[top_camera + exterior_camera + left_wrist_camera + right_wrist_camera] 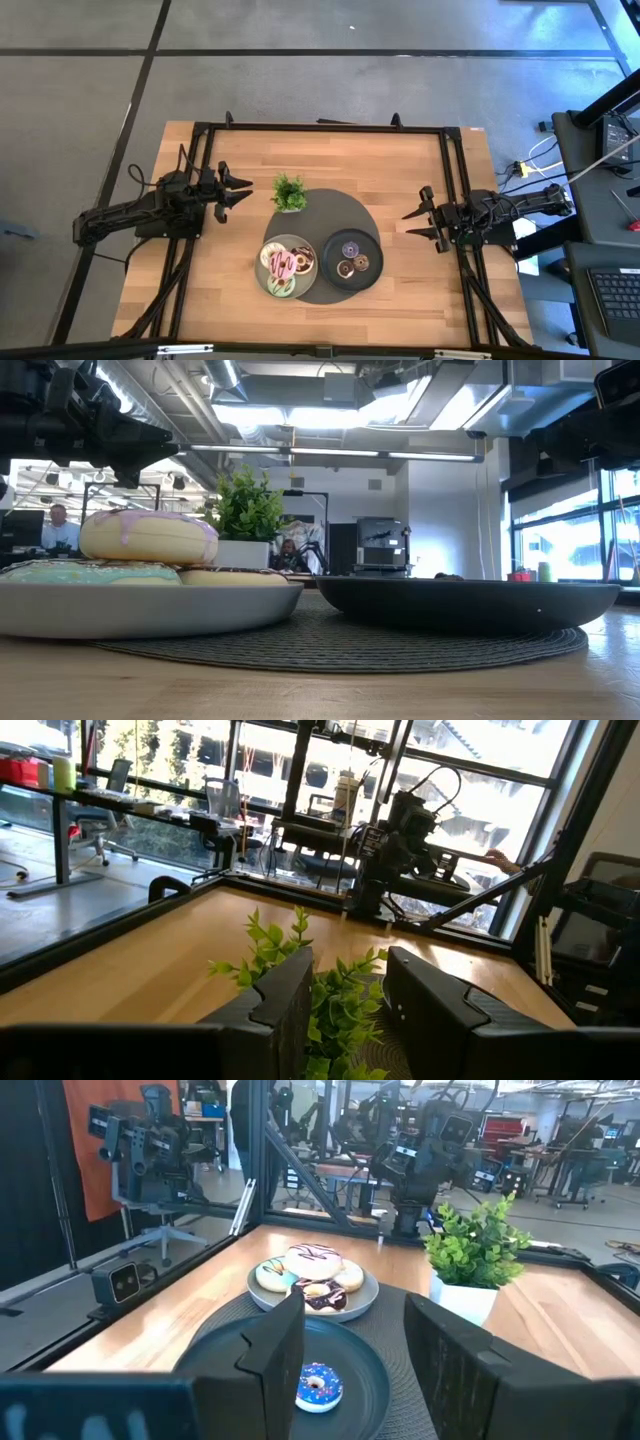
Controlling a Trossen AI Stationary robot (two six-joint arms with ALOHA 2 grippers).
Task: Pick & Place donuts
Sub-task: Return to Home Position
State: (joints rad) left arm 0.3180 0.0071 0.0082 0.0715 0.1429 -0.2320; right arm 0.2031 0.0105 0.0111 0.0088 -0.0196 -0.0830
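Table [200, 300]: wood top, black frame rails along both sides.

Left gripper [243, 192]: at the left side of the table, held off the surface, aimed right toward the plant [289, 192]. Fingers spread, nothing between them but air. Its wrist view shows the plant's leaves through the gap, farther off.

Right gripper [410, 224]: at the right side, aimed left toward the plates. Fingers partly open, empty. Well apart from both plates.

Round dark mat [335, 210]: middle of the table. The plant, in a white pot, stands at its far left edge.

Grey plate [264, 276]: near left part of the mat, partly over its edge. Donuts heaped on it, touching each other:
- pink donut [283, 265] on top of the pile
- chocolate-sprinkled donut [304, 259] on the right side
- pale green donut [281, 288] at the near edge
- light-iced ones under and around them, count unclear

Dark plate [330, 262]: just right of the grey plate, rims nearly touching. Three small donuts, lying flat and apart: blue-purple donut [349, 249] on the far side, two brown donuts [353, 266] nearer.

Low view: a person [60, 528] sits in the room far behind the table.
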